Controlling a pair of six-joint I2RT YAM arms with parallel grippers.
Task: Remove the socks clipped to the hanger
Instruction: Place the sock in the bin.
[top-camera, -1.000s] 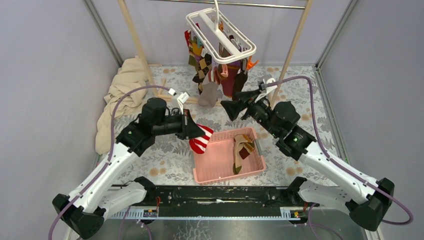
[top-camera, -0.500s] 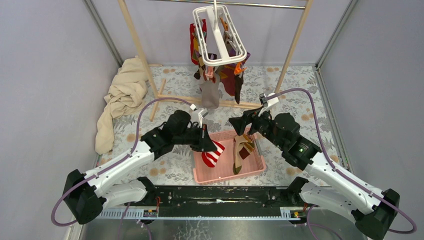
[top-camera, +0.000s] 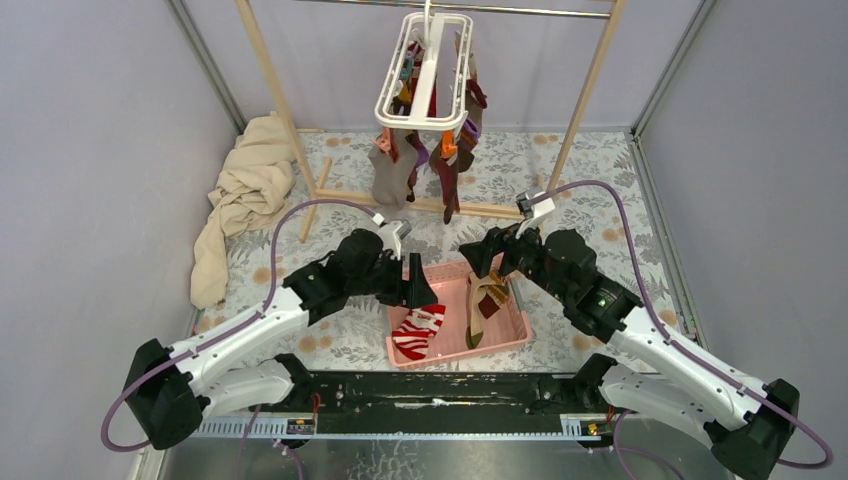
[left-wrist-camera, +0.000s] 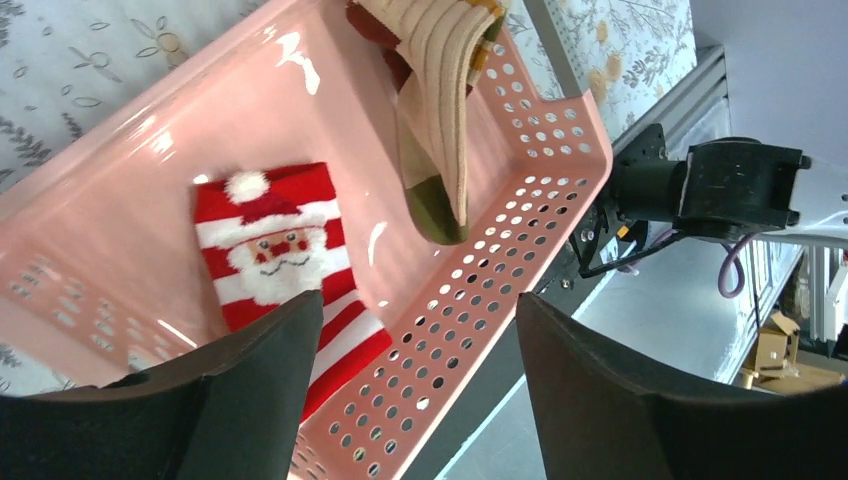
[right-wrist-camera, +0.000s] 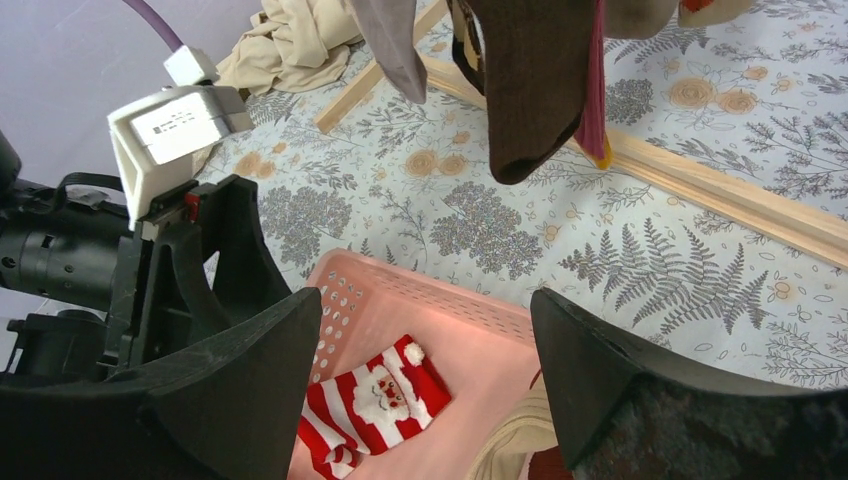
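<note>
The white hanger (top-camera: 425, 75) hangs from the top rail, with socks (top-camera: 397, 168) clipped under it, among them a grey one and a dark brown one (right-wrist-camera: 530, 90). A red-white striped Santa sock (top-camera: 418, 330) lies loose in the pink basket (top-camera: 508, 330), beside a beige sock (top-camera: 484, 298). My left gripper (top-camera: 416, 284) hovers open over the basket's left part, with the Santa sock (left-wrist-camera: 270, 250) just beyond its fingers and nothing between them. My right gripper (top-camera: 487, 262) stands open and empty above the basket's far edge, below the hanging socks.
A crumpled beige cloth (top-camera: 245, 190) lies at the back left. The wooden rail frame (top-camera: 585, 90) has slanted legs and a floor bar (right-wrist-camera: 720, 195) behind the basket. Grey walls close in on both sides. The left arm's gripper body (right-wrist-camera: 190, 250) is close to my right gripper.
My left gripper carried the Santa sock over the basket, opened and dropped it inside. The right gripper moved down toward the basket. The hanger swung round.
</note>
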